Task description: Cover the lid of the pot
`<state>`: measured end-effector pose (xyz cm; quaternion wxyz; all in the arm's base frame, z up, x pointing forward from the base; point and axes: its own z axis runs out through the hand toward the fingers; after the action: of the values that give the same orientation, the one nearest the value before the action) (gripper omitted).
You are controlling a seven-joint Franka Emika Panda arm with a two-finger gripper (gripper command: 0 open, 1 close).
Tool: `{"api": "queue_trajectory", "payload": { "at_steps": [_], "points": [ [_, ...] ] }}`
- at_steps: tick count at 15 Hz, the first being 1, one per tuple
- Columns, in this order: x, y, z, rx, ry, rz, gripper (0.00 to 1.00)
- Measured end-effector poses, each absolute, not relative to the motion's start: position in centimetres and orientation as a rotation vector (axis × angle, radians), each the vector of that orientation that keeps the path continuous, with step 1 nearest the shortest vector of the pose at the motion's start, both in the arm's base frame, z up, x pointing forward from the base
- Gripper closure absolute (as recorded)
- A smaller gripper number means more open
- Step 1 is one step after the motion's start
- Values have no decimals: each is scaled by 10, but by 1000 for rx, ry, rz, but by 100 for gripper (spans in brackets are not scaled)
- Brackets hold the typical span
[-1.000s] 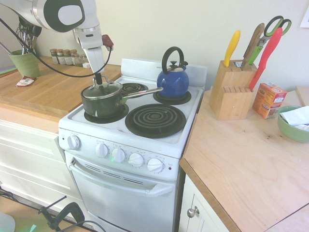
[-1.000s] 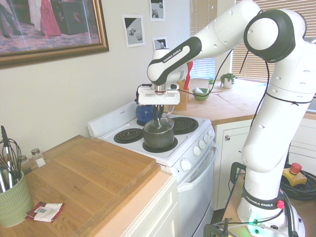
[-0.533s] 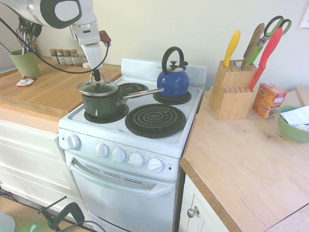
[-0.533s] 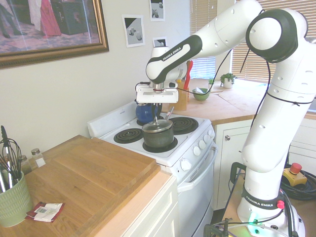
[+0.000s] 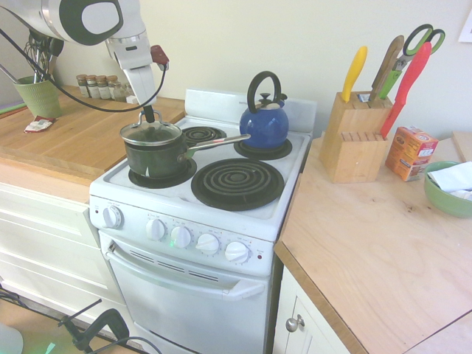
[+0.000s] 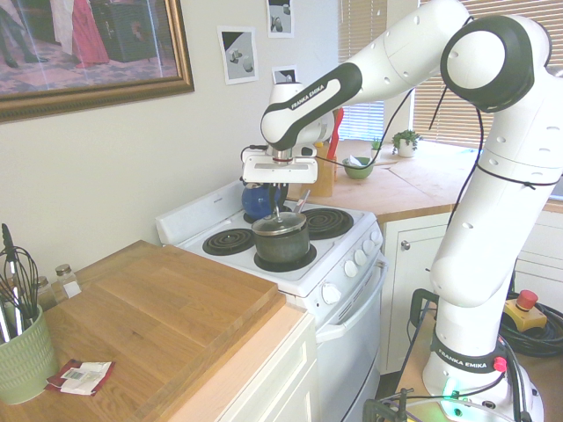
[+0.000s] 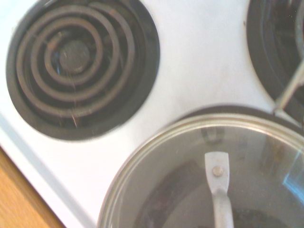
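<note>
Where the jaws [image 6: 278, 204] press together, glass lid [image 6: 280, 223] right beneath, its handle near their tips, on dark pot [image 6: 283, 245]

Blue kettle [image 5: 266, 127] occupies rear burner. Knife block [image 5: 357, 141] stands beside 2 orange boxes [image 5: 411, 153] and green bowl [image 5: 450, 193].

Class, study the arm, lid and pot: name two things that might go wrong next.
The lid sits slightly off-centre on the pot, so it may slide or rattle if let go there. The pot's long handle reaches close to the blue kettle; a nudge to the pot could knock them together.
</note>
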<state>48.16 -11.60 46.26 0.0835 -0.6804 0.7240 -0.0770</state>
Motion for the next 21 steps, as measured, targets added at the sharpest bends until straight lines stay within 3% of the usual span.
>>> {"api": "queue_trajectory", "payload": {
  "at_steps": [15, 16, 21],
  "points": [
    [470, -110, 442, -2075, 2111, -360, 100],
    [470, -109, 441, -2078, 2110, -358, 0],
    [469, -106, 440, -2089, 2106, -351, 0]
  ]
}}
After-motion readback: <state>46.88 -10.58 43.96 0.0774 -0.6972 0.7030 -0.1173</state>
